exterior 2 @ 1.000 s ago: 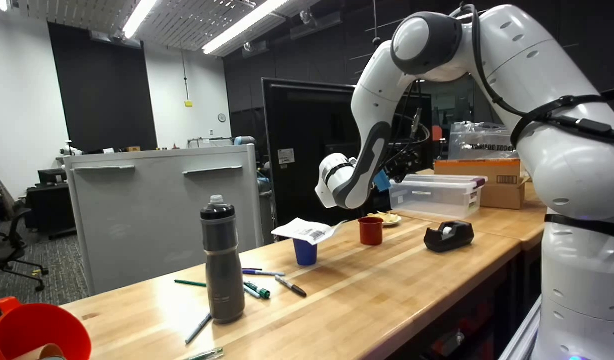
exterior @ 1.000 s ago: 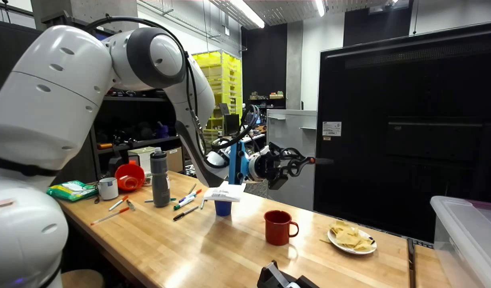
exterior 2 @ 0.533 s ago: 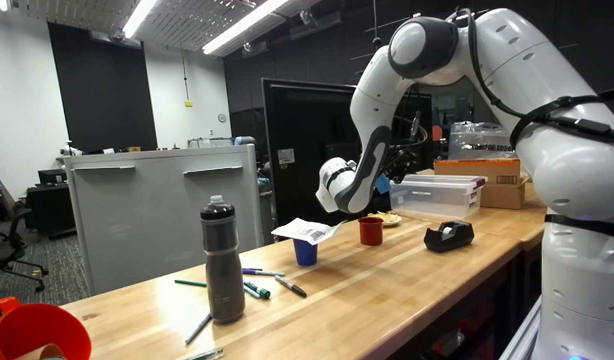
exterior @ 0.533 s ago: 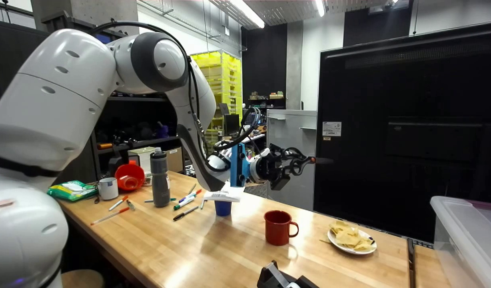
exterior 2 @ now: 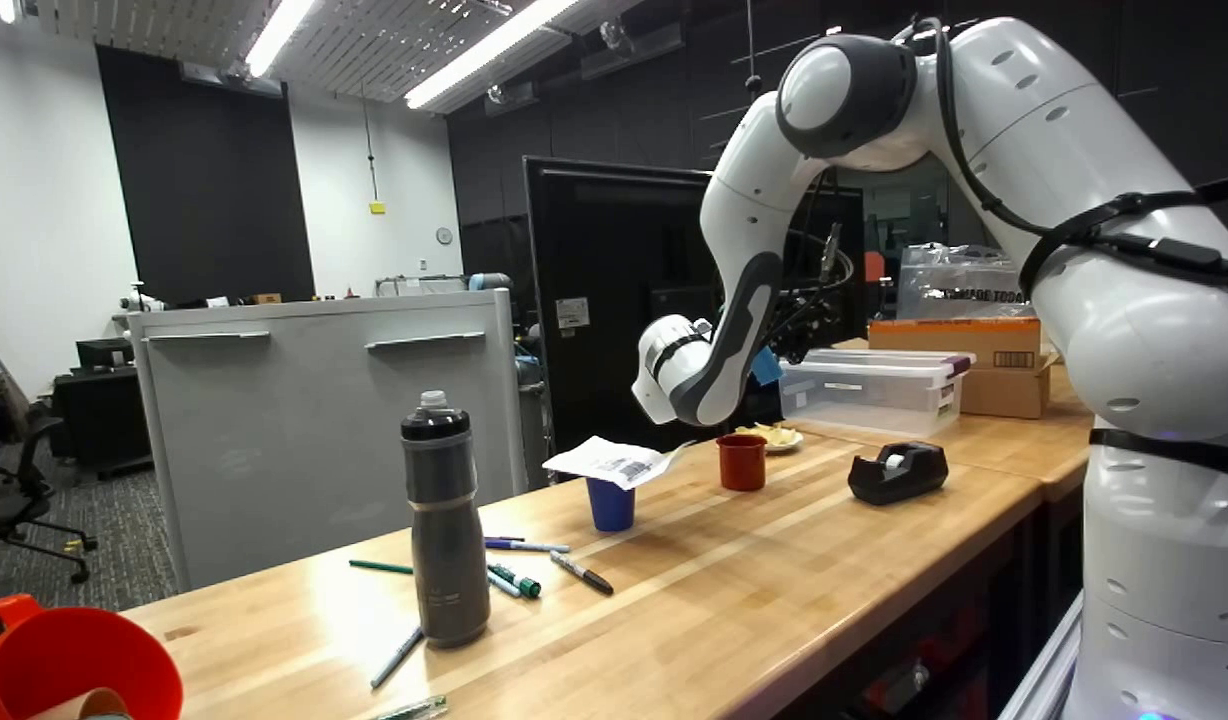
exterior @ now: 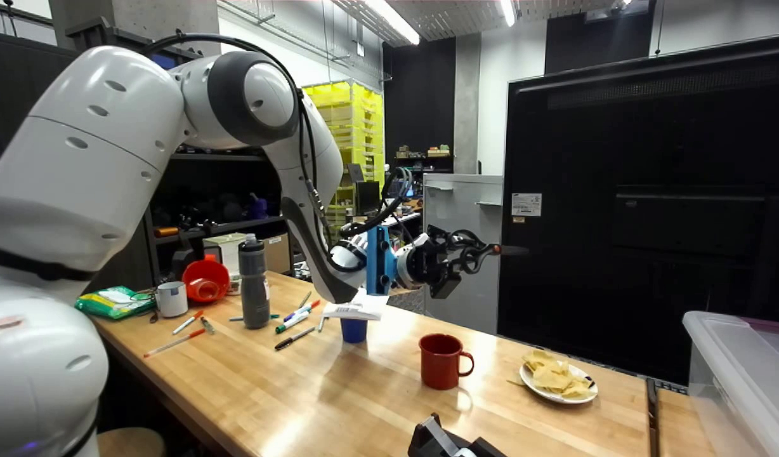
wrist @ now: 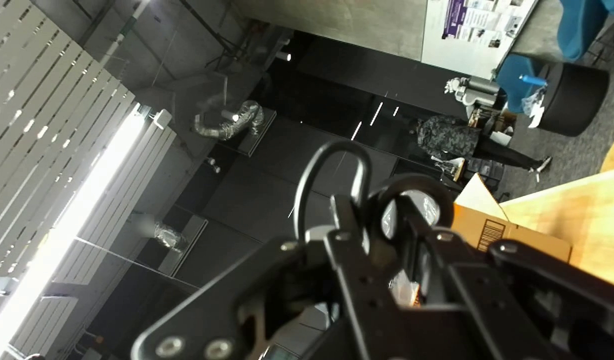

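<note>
Black scissors [exterior: 496, 249] are held level above the table, with my gripper [exterior: 451, 254] shut on the handle end. Their reddish pivot and dark blade point away from the gripper in an exterior view; the blade is hard to see against the black panel. In the wrist view, a dark handle ring [wrist: 439, 192] shows beside the gripper's fingers [wrist: 349, 250]; how the fingers sit in the loops is unclear. Below stand a red mug [exterior: 439, 365] and a blue cup [exterior: 354, 331] with a white packet [exterior 2: 610, 460] over it. In an exterior view the arm partly hides the gripper [exterior 2: 806, 330].
A plate [exterior: 554, 398] of chips lies right of the mug. Also around are a tape dispenser [exterior 2: 899, 472], a grey bottle [exterior: 254, 285], several pens, a red container [exterior: 205, 279] and a clear bin [exterior: 738, 374]. A large black panel [exterior: 649, 222] rises behind the table.
The arm's upper links have dipped slightly and shifted a little. The gripper with the scissors has since tipped up very slightly. Its grip looks unchanged, and the things on the table have not moved.
</note>
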{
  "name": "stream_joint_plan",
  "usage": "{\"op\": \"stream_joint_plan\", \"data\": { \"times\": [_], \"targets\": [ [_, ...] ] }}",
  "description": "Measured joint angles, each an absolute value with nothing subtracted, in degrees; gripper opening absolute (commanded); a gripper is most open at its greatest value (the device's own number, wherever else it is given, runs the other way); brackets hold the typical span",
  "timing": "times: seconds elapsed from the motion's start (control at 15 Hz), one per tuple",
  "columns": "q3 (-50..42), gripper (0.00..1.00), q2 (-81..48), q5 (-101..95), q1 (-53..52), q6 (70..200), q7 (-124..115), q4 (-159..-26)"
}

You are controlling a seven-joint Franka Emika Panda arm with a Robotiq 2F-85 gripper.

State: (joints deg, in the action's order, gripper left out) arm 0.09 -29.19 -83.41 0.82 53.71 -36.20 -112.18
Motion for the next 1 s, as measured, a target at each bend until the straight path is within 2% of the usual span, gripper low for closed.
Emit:
{"op": "stream_joint_plan", "data": {
  "times": [0.13,0.27,0.33,0.4,0.53,0.6,0.67,0.73,1.0],
  "targets": [
    [0.1,0.36,-29.2,-83.4,0.8,53.6,-36.2,-112.2],
    [0.1,0.26,-29.2,-83.4,0.8,53.5,-36.2,-112.2],
    [0.1,0.32,-29.2,-83.4,0.8,53.5,-36.2,-112.2],
    [0.1,0.3,-29.3,-83.4,0.8,53.5,-36.2,-112.2],
    [0.1,0.14,-29.3,-83.4,0.8,53.5,-36.2,-112.2],
    [0.1,0.03,-29.3,-83.4,0.8,53.5,-36.2,-112.2],
    [0.1,0.0,-29.4,-83.4,0.8,53.5,-36.2,-112.1],
    [0.1,0.04,-29.5,-83.4,0.8,53.5,-36.2,-112.1],
    [0.1,0.0,-30.0,-83.4,0.8,53.5,-36.2,-111.7]
  ]
}}
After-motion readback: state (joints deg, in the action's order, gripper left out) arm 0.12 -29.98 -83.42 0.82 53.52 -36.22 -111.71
